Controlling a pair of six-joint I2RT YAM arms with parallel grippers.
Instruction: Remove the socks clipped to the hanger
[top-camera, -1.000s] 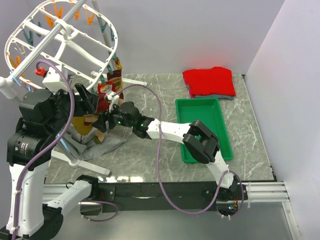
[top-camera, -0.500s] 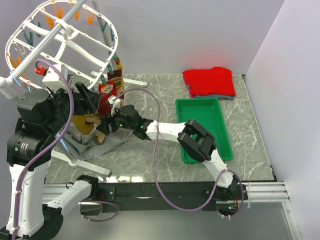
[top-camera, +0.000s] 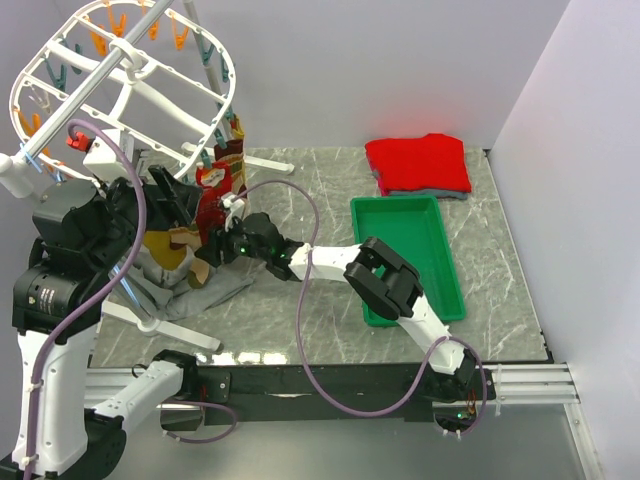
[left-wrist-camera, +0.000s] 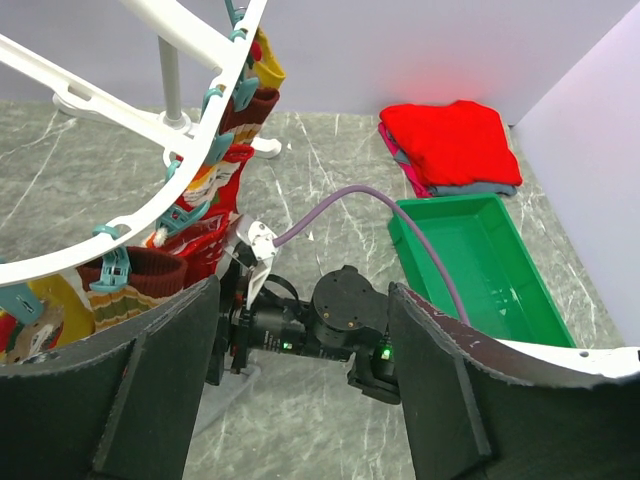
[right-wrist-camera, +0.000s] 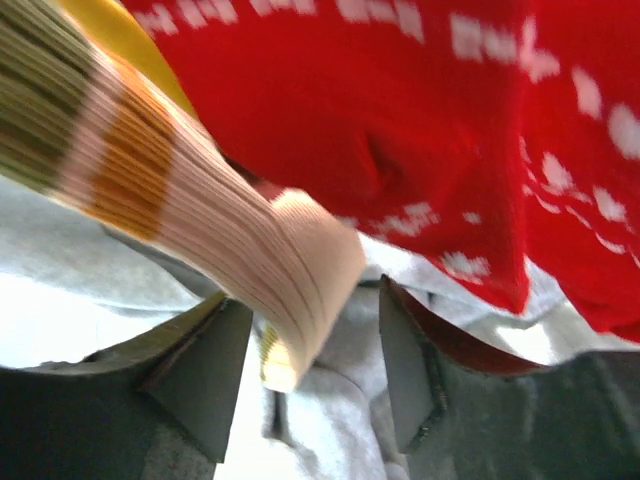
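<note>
Your right jaws stand part open astride the toe of the tan sock (right-wrist-camera: 235, 235), not yet pinching it. Your left jaws gape wide, empty. The red socks (left-wrist-camera: 205, 195) and the rest hang clipped to the hanger (left-wrist-camera: 100, 88), so nearly all remains, I judge.

A grey bench (top-camera: 500, 250) veined in white, like marble, lies under soft, even light. A plain pale lilac back wall (top-camera: 400, 60) rises behind the bench. A matching side wall (top-camera: 585, 200) closes its right edge, and a black rail (top-camera: 300, 378) runs along its near edge.
</note>
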